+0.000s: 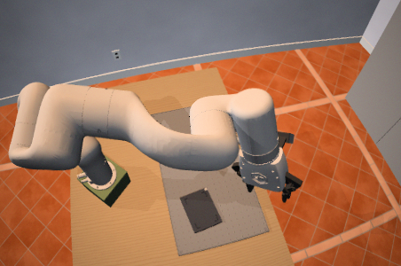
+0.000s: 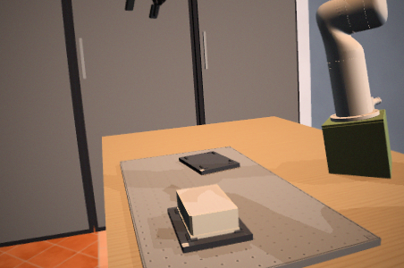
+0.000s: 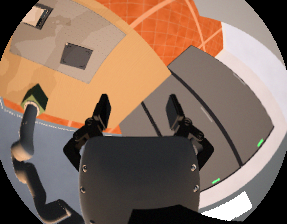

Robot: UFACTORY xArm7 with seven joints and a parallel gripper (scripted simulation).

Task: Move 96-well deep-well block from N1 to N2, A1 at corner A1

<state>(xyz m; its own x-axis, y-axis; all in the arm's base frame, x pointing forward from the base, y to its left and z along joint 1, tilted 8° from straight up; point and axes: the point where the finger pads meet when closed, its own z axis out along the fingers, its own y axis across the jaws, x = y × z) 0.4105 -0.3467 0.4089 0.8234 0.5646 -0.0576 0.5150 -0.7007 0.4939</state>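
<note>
Hanging high above the wooden worktop [image 2: 286, 138], the tool [image 2: 142, 5] has its two dark fingers [image 2: 130, 2] spread as wide as they go, with nothing between them and nothing touching them. In the exterior view it sits near the top of the picture, in front of tall grey cabinet doors [image 2: 134, 80], well apart from everything on the worktop. The top view places the tool [image 1: 269, 191] out past the worktop's edge, over orange floor tiles [image 1: 337, 151].

A grey perforated plate [image 2: 286, 214] lies on the worktop. On it, the cream-coloured deep-well block [image 2: 206, 211] stands upright in a dark plate nest N1 [image 2: 214, 242], the one closer to the exterior camera. The second nest N2 [image 2: 209, 162], a flat dark square with small corner locators, lies just beyond it with nothing on it. The corner markings are too small to read.

The pale arm [image 2: 349, 54] rises from a green base block [image 2: 357, 152] at the worktop's right side in the exterior view. In the top view, the arm covers the block and N1.
</note>
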